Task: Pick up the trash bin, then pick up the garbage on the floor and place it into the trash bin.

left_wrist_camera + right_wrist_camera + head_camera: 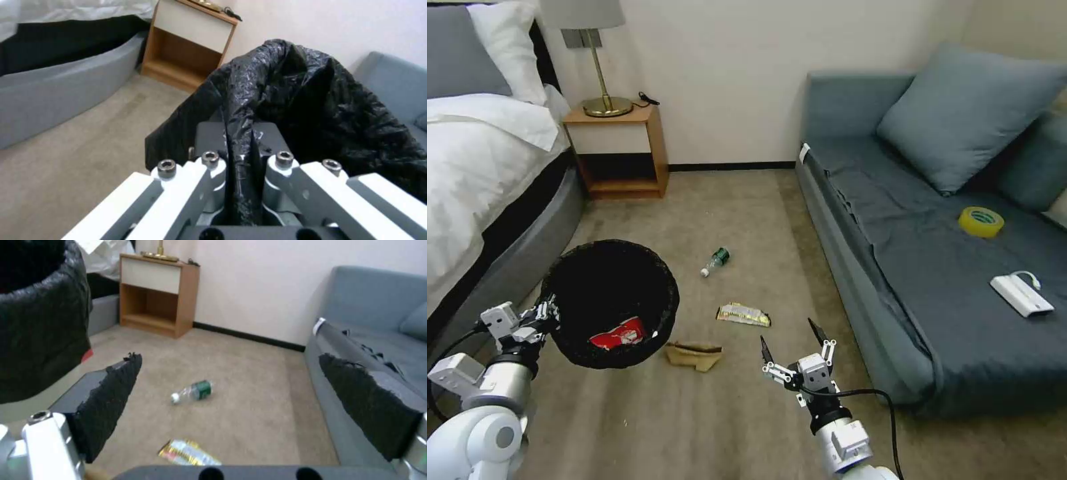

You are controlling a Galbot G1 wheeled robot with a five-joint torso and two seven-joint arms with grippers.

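The left claw [547,316] is clenching the near-left rim of the round black-bagged trash bin [610,303], which is tilting rightward with the red-and-white crushed carton [618,333] inside. On the carpet to its right are lying crumpled brown paper [694,354], a flat yellow-silver wrapper [744,314] and, farther off, a small clear green-labelled bottle [715,261], its cap pointing near-left. The right claw [795,347] is hovering released nearby.

Beige carpet [747,213] covers the floor beneath a plain cream wall [727,73]. At eleven o'clock, a wooden nightstand [620,150] carries a brass lamp [597,60]. A white-sheeted bed [480,173] sits at nine o'clock; a grey-blue sofa [934,267] with cushions fills three o'clock.
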